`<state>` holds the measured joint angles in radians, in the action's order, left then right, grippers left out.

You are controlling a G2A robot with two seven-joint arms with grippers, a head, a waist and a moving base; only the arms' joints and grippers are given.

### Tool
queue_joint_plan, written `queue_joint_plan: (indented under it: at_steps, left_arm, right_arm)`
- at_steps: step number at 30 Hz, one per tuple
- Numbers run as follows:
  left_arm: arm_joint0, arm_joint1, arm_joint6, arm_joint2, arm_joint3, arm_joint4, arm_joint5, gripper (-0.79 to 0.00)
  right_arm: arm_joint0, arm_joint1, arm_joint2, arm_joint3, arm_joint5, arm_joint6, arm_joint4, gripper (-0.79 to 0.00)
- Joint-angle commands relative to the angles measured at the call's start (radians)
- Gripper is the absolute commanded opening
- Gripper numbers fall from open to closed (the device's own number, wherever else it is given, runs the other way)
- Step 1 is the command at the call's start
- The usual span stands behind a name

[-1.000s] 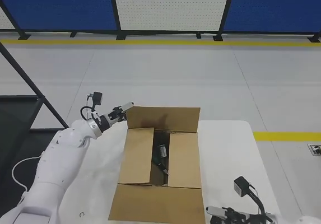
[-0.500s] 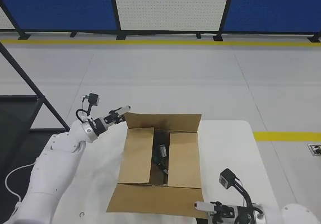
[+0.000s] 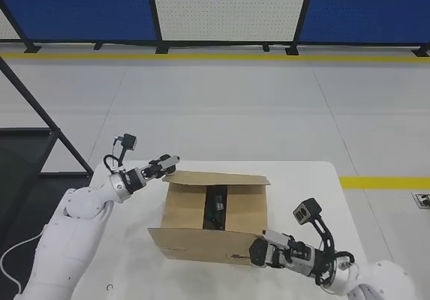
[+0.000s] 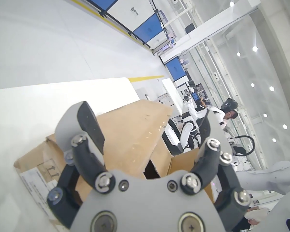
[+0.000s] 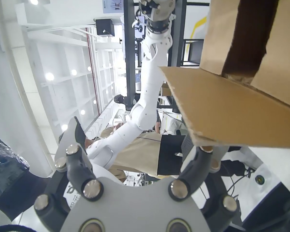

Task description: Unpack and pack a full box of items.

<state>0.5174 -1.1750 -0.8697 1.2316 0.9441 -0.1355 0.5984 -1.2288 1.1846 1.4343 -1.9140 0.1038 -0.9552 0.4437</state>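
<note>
Table (image 3: 305, 187): cardboard box (image 3: 186, 210); left jaws spread at far flap (image 3: 218, 178), right jaws spread at near flap (image 3: 199, 244).

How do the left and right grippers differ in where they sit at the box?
The left gripper is at the far flap of the box, the right gripper at its near flap. The left gripper is by the robot's-left corner, the right gripper toward the right end. Both are open.
</note>
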Motion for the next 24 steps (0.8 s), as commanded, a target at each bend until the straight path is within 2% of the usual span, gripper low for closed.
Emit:
queue_joint_plan:
  at_steps: [1, 7, 11, 16, 24]
  left_arm:
    - [0.019, 0.007, -0.015, 0.01, 0.035, 0.007, -0.015, 0.0]
    - [0.064, 0.027, -0.094, 0.037, 0.118, 0.011, -0.071, 0.0]
    - [0.084, 0.038, -0.133, 0.049, 0.153, 0.01, -0.107, 0.0]
    - [0.098, 0.048, -0.195, 0.053, 0.181, 0.007, -0.151, 0.0]
    - [0.104, 0.057, -0.218, 0.05, 0.199, 0.002, -0.177, 0.0]
  right_arm:
    - [0.01, 0.002, -0.013, 0.001, -0.038, 0.045, -0.016, 0.0]
    - [0.041, 0.011, -0.068, 0.015, -0.112, 0.175, -0.067, 0.0]
    - [0.074, 0.017, -0.11, 0.057, -0.126, 0.229, -0.1, 0.0]
    - [0.112, 0.025, -0.161, 0.124, -0.153, 0.291, -0.149, 0.0]
    - [0.159, 0.039, -0.202, 0.226, -0.28, 0.378, -0.168, 0.0]
